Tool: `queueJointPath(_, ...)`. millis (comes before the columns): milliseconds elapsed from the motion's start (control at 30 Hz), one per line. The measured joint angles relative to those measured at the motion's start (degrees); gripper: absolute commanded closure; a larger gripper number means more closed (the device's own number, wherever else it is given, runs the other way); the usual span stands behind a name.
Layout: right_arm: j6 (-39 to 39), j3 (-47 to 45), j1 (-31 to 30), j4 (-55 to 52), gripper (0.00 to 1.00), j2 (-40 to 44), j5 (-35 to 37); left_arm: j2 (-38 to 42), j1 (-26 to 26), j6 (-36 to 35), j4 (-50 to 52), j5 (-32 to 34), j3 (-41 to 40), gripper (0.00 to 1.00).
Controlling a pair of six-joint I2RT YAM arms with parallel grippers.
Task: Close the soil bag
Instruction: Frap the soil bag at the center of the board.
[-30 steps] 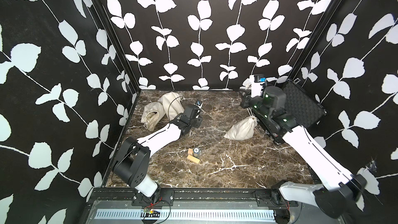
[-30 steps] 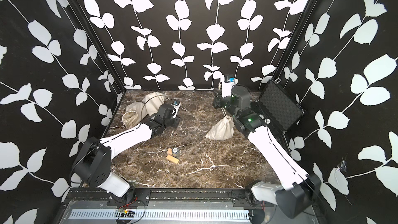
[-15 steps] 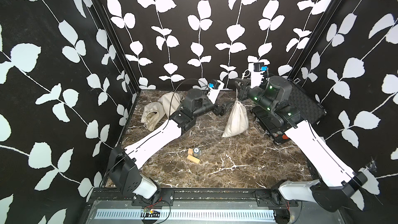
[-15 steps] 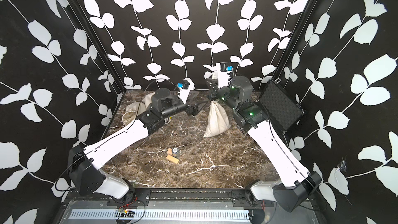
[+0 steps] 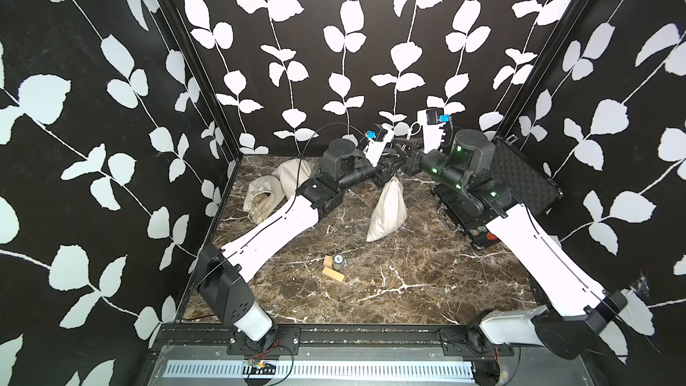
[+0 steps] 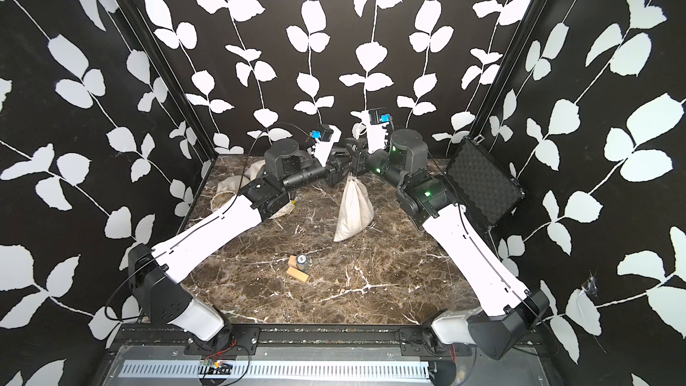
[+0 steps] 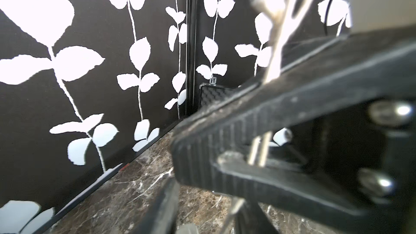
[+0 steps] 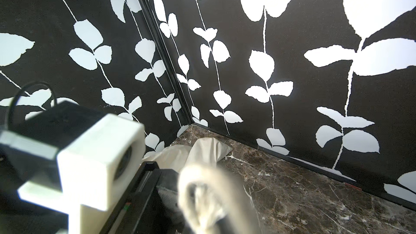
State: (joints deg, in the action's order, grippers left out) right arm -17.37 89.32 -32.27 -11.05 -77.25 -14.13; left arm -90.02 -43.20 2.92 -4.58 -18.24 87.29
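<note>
The soil bag (image 5: 386, 213) is standing upright toward the back of the counter (image 5: 408, 284), its neck rising to both pincers. The right pincer (image 5: 405, 165) is pressed together, pinching the drawstring (image 6: 349, 174) just above the neck. The left pincer (image 6: 336, 176) is straddling the same drawstring; it is not pinching yet.

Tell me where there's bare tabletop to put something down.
The wide front strip between the wooden blocks and the front rail is bare, as is the stretch from the blocks to the right arm. Crowded: the back, with slumped sacks left, the standing soil bag centre, the open case right.
</note>
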Motion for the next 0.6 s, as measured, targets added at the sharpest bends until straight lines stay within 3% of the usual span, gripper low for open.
queueJointPath(133,0.3,0.0,0.0,-0.2,0.98,-0.2,-0.1,-0.1,0.0,-1.3,1.7,0.5,1.1,1.0)
queueJointPath(167,1.0,0.0,0.0,-0.2,0.87,-0.2,-0.1,-0.1,0.0,-1.2,2.1,0.6,1.6,1.0)
queueJointPath(333,5.4,-6.4,0.4,2.4,0.56,3.3,1.5,-0.1,0.0,0.7,3.5,0.8,1.9,1.0)
queueJointPath(600,12.4,-27.6,3.5,7.5,0.41,15.1,2.5,-0.3,2.2,9.4,3.9,-1.2,1.9,1.0)
